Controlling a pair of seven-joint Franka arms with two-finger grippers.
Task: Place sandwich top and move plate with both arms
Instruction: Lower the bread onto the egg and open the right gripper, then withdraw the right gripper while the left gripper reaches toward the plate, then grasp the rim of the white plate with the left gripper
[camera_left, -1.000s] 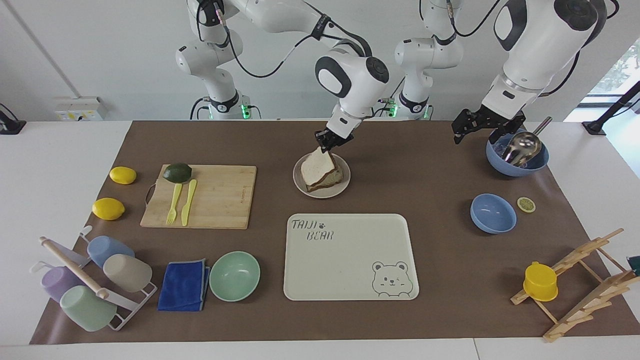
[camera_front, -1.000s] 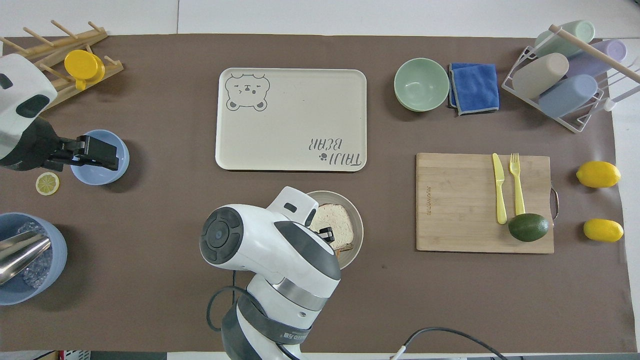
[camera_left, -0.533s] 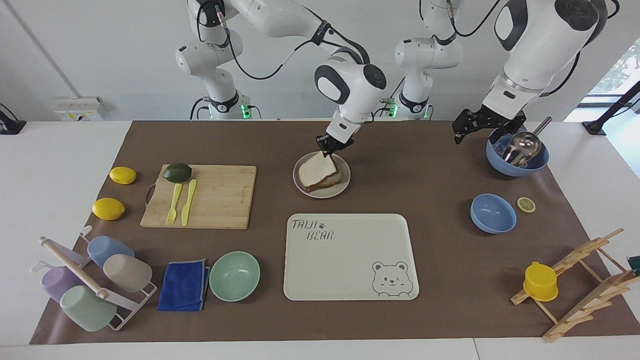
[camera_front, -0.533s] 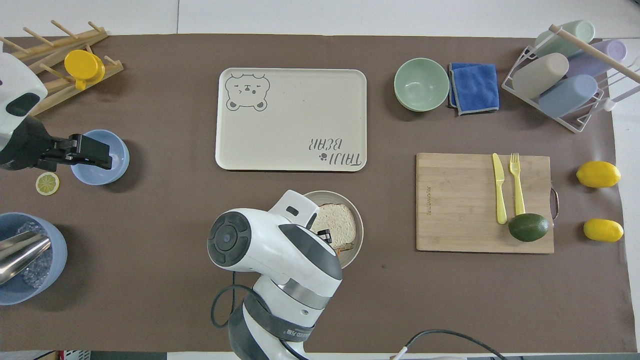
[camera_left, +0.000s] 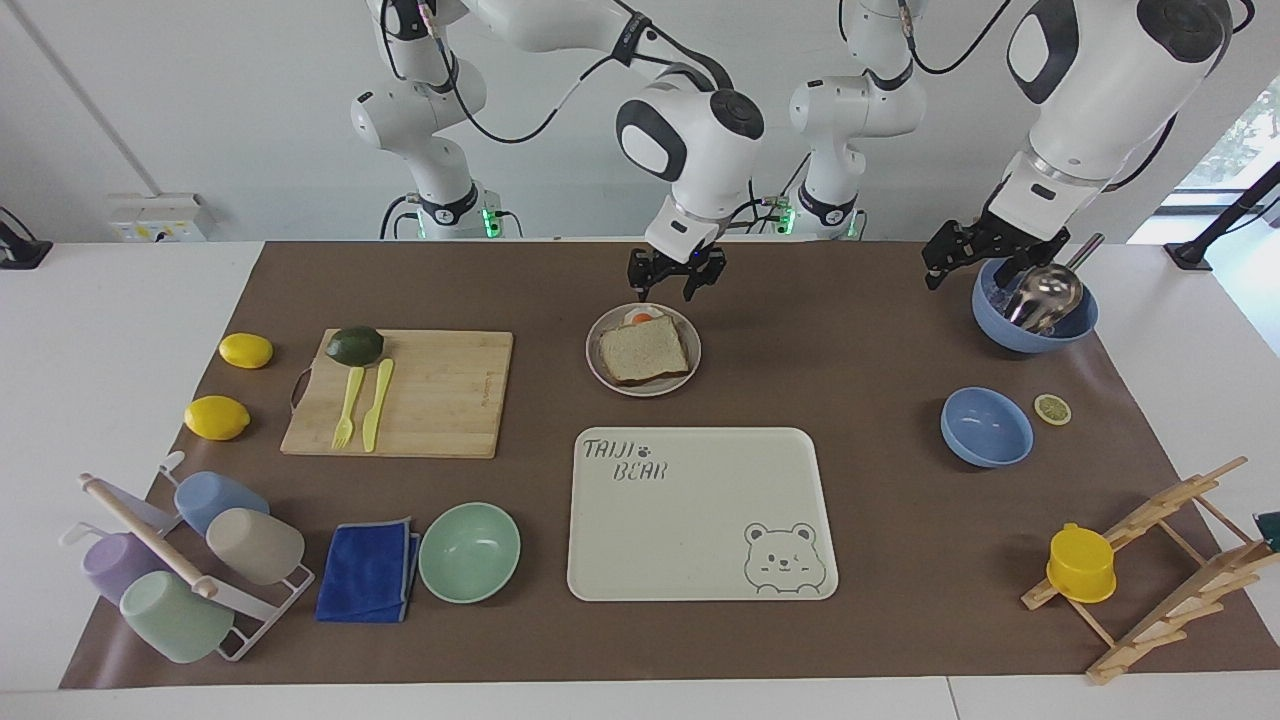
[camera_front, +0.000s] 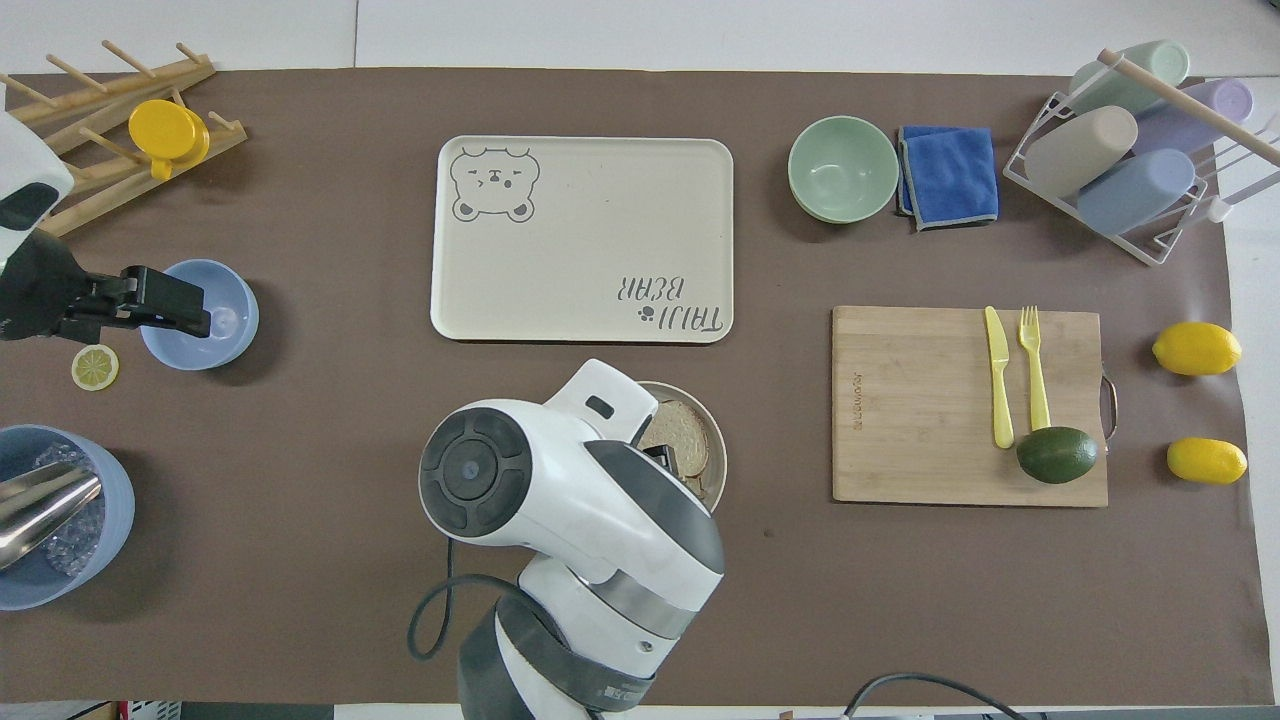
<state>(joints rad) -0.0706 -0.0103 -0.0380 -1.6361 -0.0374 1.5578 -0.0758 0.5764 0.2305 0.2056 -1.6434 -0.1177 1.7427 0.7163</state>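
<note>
A light brown speckled sandwich top (camera_left: 645, 351) with darker crust sits on the pale beige-grey plate (camera_left: 603, 373). The tray (camera_left: 690, 520) is cream with a grey bear outline, the mat (camera_left: 850, 330) plain brown.

yellow oval lemons (camera_left: 245, 350): 2 | round blue bowls (camera_left: 986, 427): 2 | mint green round bowl (camera_left: 469, 551): 1 | pastel plastic cups in white wire rack (camera_left: 255, 545): 4 | cream rectangular bear tray (camera_left: 700, 520): 1 | bamboo cutting board (camera_left: 440, 400): 1 | dark green avocado (camera_left: 354, 345): 1 | folded blue cloth (camera_left: 368, 570): 1 | pale round plate (camera_left: 598, 372): 1 | yellow cup, lower right of frame (camera_left: 1081, 563): 1 | lemon slice (camera_left: 1052, 409): 1
</note>
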